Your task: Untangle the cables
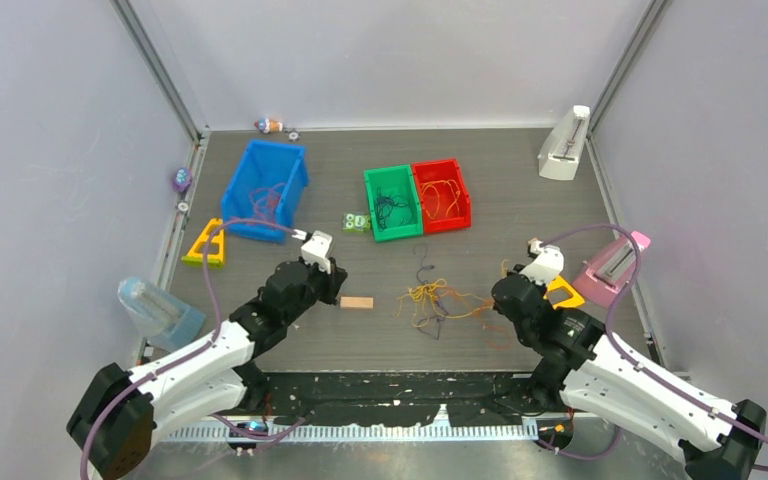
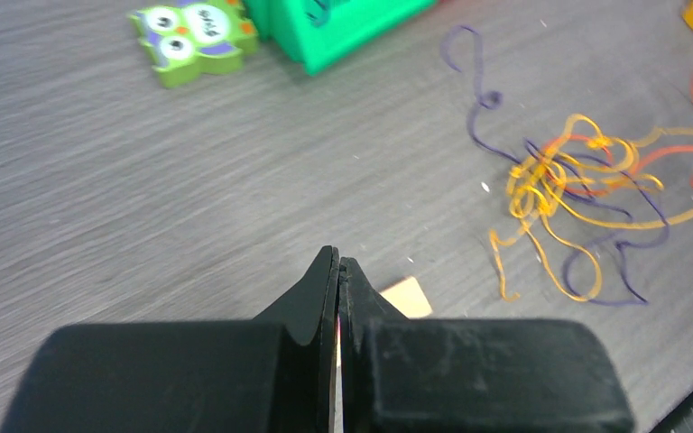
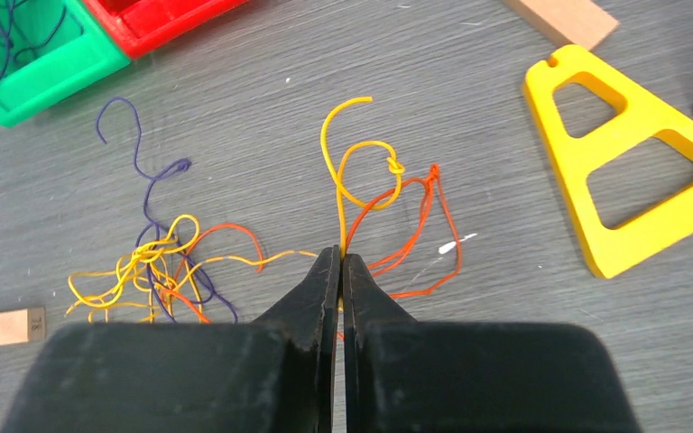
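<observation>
The cables (image 1: pixel 428 298) lie as a loose tangle of yellow, orange and dark purple strands on the table between my two grippers. They also show in the left wrist view (image 2: pixel 568 180) and the right wrist view (image 3: pixel 153 266). My right gripper (image 3: pixel 341 254) is shut on a yellow strand (image 3: pixel 361 162) that loops up from its tips, with an orange strand (image 3: pixel 424 225) beside it. In the top view the right gripper (image 1: pixel 497 300) sits at the tangle's right edge. My left gripper (image 2: pixel 337 257) is shut and empty, left of the tangle (image 1: pixel 338 290).
A wooden block (image 1: pixel 357 302) lies just by the left gripper. A green bin (image 1: pixel 392 203) with dark cables, a red bin (image 1: pixel 441 195) with orange cables and a blue bin (image 1: pixel 265 188) stand behind. An owl toy (image 2: pixel 194 32) and a yellow triangle (image 3: pixel 567 153) lie nearby.
</observation>
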`<state>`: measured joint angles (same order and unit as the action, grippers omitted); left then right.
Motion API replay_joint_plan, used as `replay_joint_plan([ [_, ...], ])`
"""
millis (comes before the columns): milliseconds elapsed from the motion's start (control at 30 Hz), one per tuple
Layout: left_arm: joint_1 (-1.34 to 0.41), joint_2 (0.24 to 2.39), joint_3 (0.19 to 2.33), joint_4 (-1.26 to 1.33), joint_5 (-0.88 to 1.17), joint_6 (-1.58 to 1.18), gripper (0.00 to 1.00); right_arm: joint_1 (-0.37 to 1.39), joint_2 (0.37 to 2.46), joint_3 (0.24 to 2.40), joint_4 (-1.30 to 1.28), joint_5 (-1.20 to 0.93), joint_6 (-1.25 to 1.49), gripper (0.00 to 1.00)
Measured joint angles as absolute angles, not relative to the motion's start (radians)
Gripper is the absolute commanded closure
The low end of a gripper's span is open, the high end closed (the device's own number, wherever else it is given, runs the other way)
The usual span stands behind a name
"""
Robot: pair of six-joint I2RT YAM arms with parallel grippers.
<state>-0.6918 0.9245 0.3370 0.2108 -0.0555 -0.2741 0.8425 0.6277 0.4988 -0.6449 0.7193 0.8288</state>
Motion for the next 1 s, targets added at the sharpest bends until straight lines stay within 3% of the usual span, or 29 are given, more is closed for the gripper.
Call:
replay_joint_plan([
  [167,-0.691,0.838,0.297,0.213,-0.171,-0.29,1.0,0.839,0.587,0.493,-0.687,0.757,0.855,0.95],
  [300,-0.691,0.848,0.286,0.24,-0.128,-0.278,1.0,0.836,0.607,0.496,-0.676,0.735,0.809,0.95],
  [333,-0.691,0.866,0.287,0.251,-0.097,-0.271,0.96,0.836,0.623,0.501,-0.672,0.722,0.789,0.95],
  [433,-0.692,0.945,0.308,0.264,0.029,-0.245,0.52,0.836,0.666,0.539,-0.66,0.666,0.718,0.95],
  [533,-0.701,1.036,0.348,0.276,0.147,-0.231,0.33,0.836,0.697,0.588,-0.637,0.609,0.656,0.95],
  [733,-0.793,1.219,0.493,0.265,0.245,-0.187,0.29,0.836,0.712,0.647,-0.611,0.547,0.599,0.95],
  [1000,-0.92,1.514,0.791,0.091,0.181,-0.083,0.32,0.836,0.72,0.648,-0.606,0.501,0.577,0.95],
])
